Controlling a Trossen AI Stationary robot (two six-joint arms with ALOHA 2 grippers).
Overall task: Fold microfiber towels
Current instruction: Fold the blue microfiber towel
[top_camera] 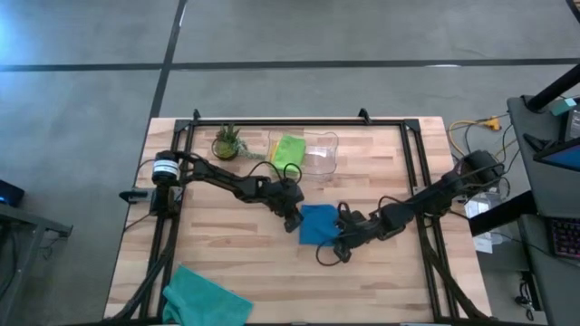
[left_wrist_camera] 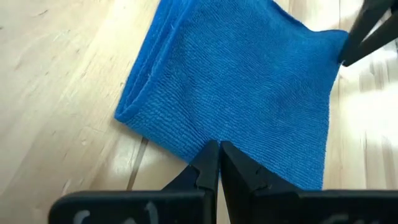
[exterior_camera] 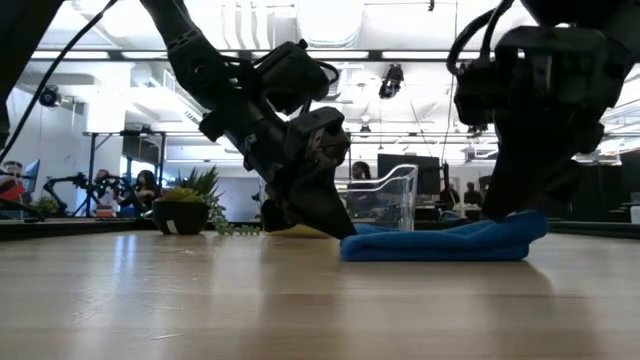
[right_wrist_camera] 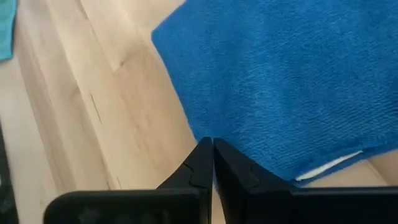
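A blue towel [top_camera: 317, 224] lies folded in several layers on the middle of the table. My left gripper [top_camera: 294, 220] is shut, slanting down at the towel's left edge [left_wrist_camera: 186, 149]. My right gripper [top_camera: 339, 240] is shut at the towel's near right edge [right_wrist_camera: 236, 149], where a white tag [right_wrist_camera: 329, 165] peeks out. A lime green towel [top_camera: 288, 149] lies in the clear bin [top_camera: 322, 154]. A teal towel [top_camera: 204, 297] lies crumpled at the near left edge. My left gripper meets the blue towel's left edge [exterior_camera: 352, 240] with its shut fingertips [left_wrist_camera: 211, 155], slanting down from the table's left. The towel lies flat on the table. My right gripper stands over the towel's right end [exterior_camera: 520, 235]; whether it touches the cloth I cannot tell.
A small potted plant [top_camera: 227, 142] stands at the far left beside the bin. Black frame rails [top_camera: 421, 181] run along the table's sides and far edge. Bare wood [top_camera: 236, 244] lies between the blue and teal towels.
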